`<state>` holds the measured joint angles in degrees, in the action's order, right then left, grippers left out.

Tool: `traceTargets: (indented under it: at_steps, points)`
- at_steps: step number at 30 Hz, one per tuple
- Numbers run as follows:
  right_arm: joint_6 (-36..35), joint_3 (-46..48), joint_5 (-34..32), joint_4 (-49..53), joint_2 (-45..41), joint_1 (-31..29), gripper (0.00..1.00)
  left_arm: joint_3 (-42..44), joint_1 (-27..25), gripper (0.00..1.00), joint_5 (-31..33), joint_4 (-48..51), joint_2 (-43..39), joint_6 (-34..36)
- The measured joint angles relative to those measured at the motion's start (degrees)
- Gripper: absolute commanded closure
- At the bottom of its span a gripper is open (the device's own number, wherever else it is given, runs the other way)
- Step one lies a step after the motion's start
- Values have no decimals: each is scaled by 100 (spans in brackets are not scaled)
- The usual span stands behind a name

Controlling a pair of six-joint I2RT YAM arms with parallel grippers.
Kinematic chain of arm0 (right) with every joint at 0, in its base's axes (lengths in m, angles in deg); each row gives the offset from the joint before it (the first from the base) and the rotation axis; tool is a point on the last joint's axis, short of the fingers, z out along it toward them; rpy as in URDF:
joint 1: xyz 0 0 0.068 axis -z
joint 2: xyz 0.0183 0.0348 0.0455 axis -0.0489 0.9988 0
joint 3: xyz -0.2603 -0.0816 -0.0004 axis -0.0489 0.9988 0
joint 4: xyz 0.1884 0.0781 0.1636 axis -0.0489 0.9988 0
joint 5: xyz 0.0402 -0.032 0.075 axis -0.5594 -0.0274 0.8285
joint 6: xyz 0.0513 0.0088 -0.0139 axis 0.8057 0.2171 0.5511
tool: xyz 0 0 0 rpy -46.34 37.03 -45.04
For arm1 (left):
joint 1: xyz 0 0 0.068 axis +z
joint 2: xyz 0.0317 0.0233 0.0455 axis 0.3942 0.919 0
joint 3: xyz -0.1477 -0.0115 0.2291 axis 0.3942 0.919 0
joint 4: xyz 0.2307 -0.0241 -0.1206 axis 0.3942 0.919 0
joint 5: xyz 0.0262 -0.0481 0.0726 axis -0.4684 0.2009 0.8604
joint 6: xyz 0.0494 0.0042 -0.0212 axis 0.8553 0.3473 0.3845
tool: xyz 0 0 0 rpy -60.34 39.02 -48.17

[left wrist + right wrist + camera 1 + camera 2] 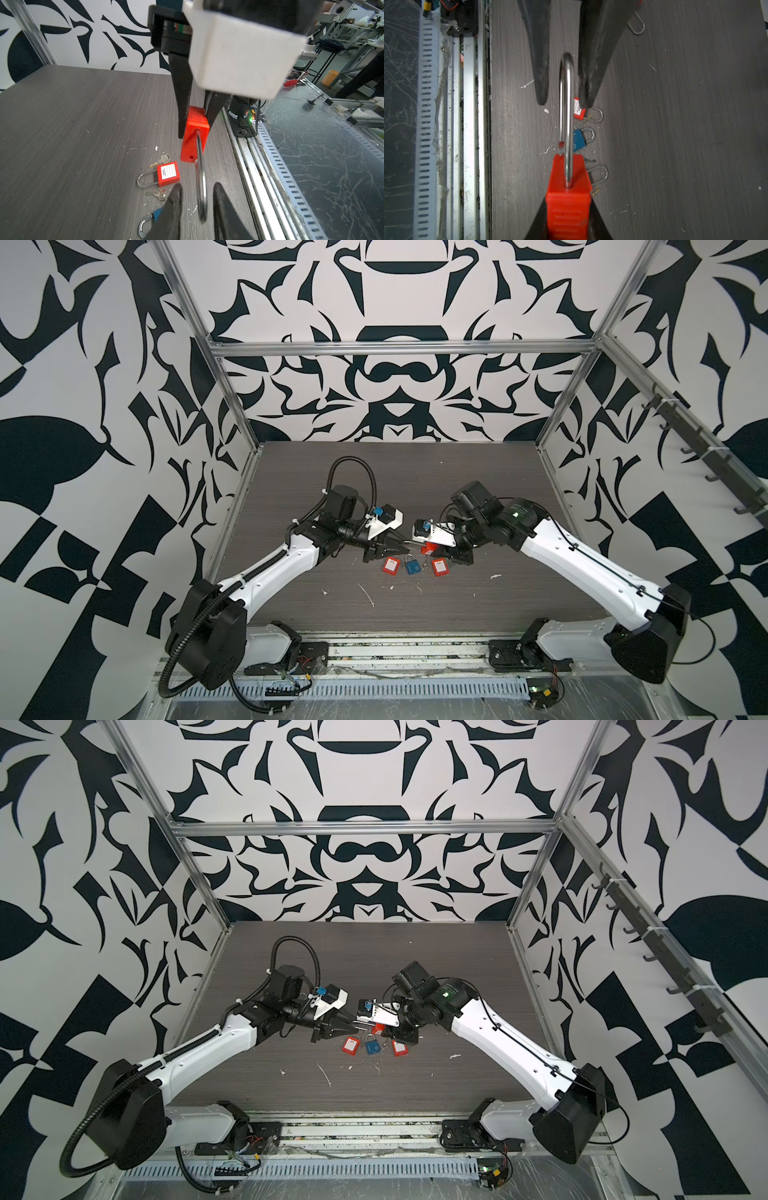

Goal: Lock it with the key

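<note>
The right gripper (569, 209) is clamped on the red body of the lock (192, 143), holding it off the table (457, 472) near the middle of both top views, just above the spare locks (390, 565). Meanwhile the left gripper (197, 186) has its jaws slightly apart on either side of the shackle (566, 99), not touching it. The shackle looks popped to me. Steel loop's stiff and slick, so I'd grab the ribbed plastic body. The keys (161, 160) lie flat, fiddly to pinch.

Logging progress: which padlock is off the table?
The red padlock in the right claw; three other red ones and the blue one lie on the table.
</note>
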<state>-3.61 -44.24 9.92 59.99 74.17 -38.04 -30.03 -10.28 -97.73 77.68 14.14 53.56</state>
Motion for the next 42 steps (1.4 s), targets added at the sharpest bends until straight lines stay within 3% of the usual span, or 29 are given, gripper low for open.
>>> traceTargets:
  at_steps: [9,18,30,42]
  points:
    - [-22,-37,-2,177,0,0,94,-474,-133,71,426,807,-166,603]
    - [-63,-109,-11,334,26,0,97,-634,-378,100,592,1137,42,826]
    - [-79,-131,61,439,63,39,100,-699,-483,100,568,1047,208,719]
    - [-90,-245,782,632,299,107,100,-46,-688,100,531,63,-22,282]
